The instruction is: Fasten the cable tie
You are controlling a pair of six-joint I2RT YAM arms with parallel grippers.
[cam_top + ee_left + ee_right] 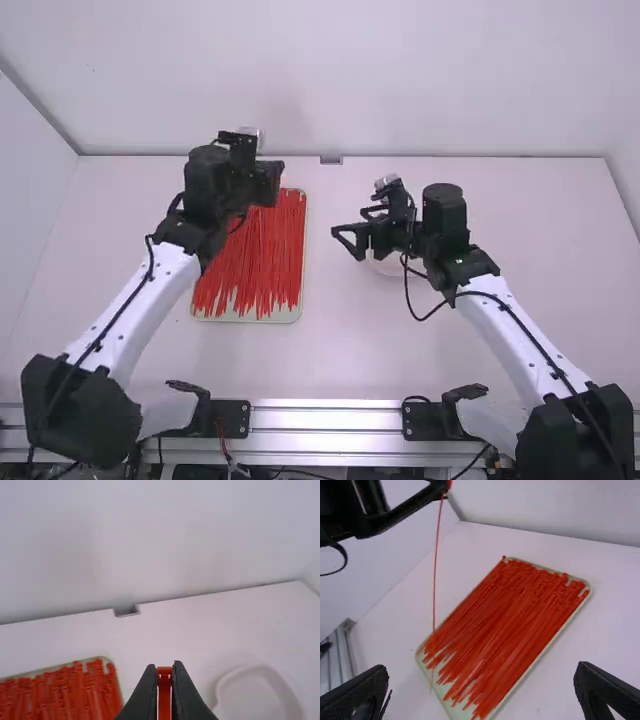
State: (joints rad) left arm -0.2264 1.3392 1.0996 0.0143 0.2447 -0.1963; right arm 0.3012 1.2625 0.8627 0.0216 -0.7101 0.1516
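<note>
White counter (560, 250) with a tray (250, 319) of spare red ties (262, 255) on its left half. Above the tray's far end, the left gripper (163, 669) is clenched on the upper end of one cable tie (436, 570), whose strap hangs straight down towards the pile. To the right of the tray, the right gripper (345, 242) faces it, jaws spread and empty. Judged step: bringing the tie to the right gripper to hand it over. The right gripper should catch the strap partway down, below the left gripper, pinch it flat, and take the tie over as the left lets go.
</note>
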